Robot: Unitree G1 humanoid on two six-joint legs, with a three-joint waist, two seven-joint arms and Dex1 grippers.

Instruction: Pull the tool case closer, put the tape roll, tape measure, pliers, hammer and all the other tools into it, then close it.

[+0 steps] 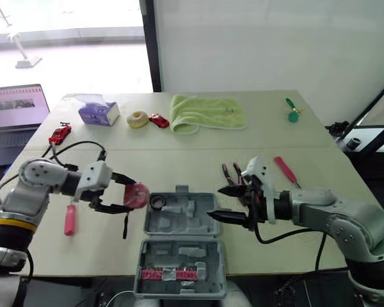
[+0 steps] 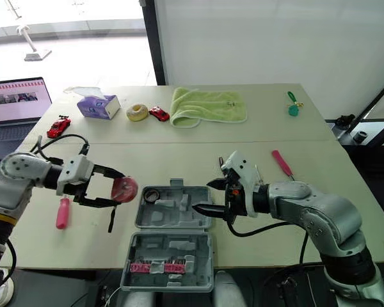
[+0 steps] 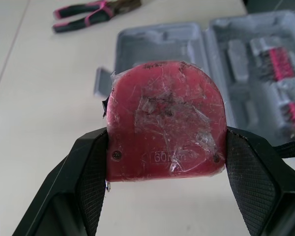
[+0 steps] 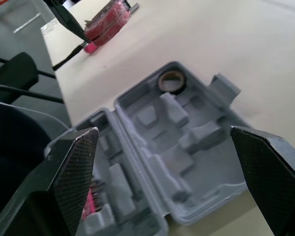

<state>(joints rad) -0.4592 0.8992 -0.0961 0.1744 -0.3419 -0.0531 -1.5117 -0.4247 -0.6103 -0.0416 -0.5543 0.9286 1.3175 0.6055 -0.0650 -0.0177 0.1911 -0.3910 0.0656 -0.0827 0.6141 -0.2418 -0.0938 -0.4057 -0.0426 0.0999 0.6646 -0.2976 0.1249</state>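
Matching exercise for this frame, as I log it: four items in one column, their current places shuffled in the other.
Items
1. tape measure
2. tape roll
3. pliers
4. green towel

Places
A. in a corner pocket of the open tool case
B. far side of the table
C. clamped in the left gripper
D. on the table just behind the right gripper

Pairs: 1-C, 2-A, 3-D, 4-B

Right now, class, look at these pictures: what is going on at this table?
The left gripper holds a red tape measure beside the open grey tool case, where the tape roll already sits. The right gripper hangs open at the case's other side. The pliers and a pink-handled tool lie on the table outside it.
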